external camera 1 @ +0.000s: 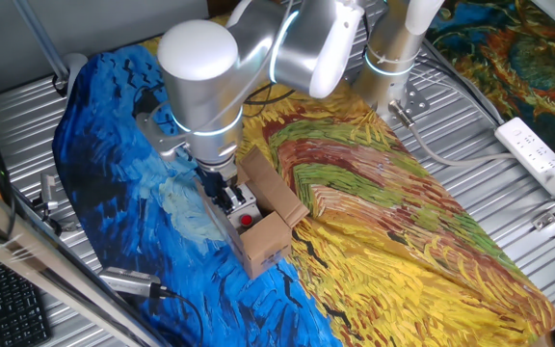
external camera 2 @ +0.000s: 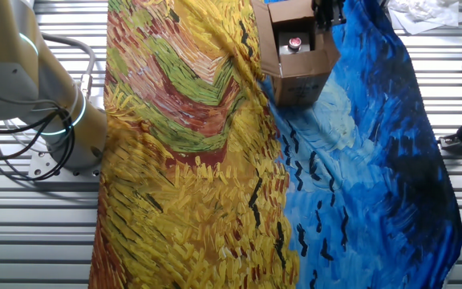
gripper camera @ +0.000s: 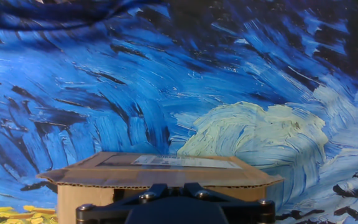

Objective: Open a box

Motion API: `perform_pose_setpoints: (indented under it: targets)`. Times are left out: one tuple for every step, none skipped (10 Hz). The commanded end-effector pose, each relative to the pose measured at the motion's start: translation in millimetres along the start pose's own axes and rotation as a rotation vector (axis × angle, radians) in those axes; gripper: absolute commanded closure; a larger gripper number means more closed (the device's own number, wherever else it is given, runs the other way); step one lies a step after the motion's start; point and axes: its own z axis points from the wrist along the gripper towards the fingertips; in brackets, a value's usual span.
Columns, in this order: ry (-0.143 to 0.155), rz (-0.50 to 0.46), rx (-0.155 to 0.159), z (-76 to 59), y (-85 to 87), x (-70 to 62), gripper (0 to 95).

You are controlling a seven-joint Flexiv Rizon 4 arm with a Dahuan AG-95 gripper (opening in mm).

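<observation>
The brown cardboard box stands on the painted cloth with its top flaps folded outward. A grey unit with a red button shows inside. It also shows in the other fixed view, at the top edge. My gripper is at the box's left side, over the blue part of the cloth, with its fingertips down at the left flap. The jaws are close together, with nothing seen between them. In the other fixed view the gripper is mostly cut off.
The cloth covers the metal table, blue on the left and yellow on the right. A white power strip lies at the right edge. A metal tool lies at the front left. The arm's base stands beside the cloth.
</observation>
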Motion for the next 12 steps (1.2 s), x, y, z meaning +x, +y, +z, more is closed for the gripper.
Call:
perform_pose_setpoints:
  targets:
    - [-0.023,0.014,0.004,0.5,-0.3,0.7,95.0]
    - [-0.027,0.003,-0.003,0.5,-0.3,0.7,95.0]
    - [-0.029,0.004,-0.003,0.5,-0.3,0.7,95.0]
    - [-0.03,0.009,-0.006,0.5,-0.3,0.7,95.0]
    - [-0.031,0.011,-0.007,0.5,-0.3,0.7,95.0]
    - [-0.033,0.014,-0.01,0.5,-0.3,0.7,95.0]
    - [-0.033,0.015,-0.01,0.4,-0.3,0.6,95.0]
    - [-0.034,0.018,-0.01,-0.4,0.1,-0.5,95.0]
    - [-0.034,0.02,-0.011,-1.7,0.7,-2.4,95.0]
    - [-0.034,0.021,-0.012,-5.3,2.5,-7.6,95.0]
    - [-0.032,0.025,-0.012,-8.4,4.3,-12.0,95.0]
    - [-0.031,0.026,-0.011,-10.3,5.4,-14.6,95.0]
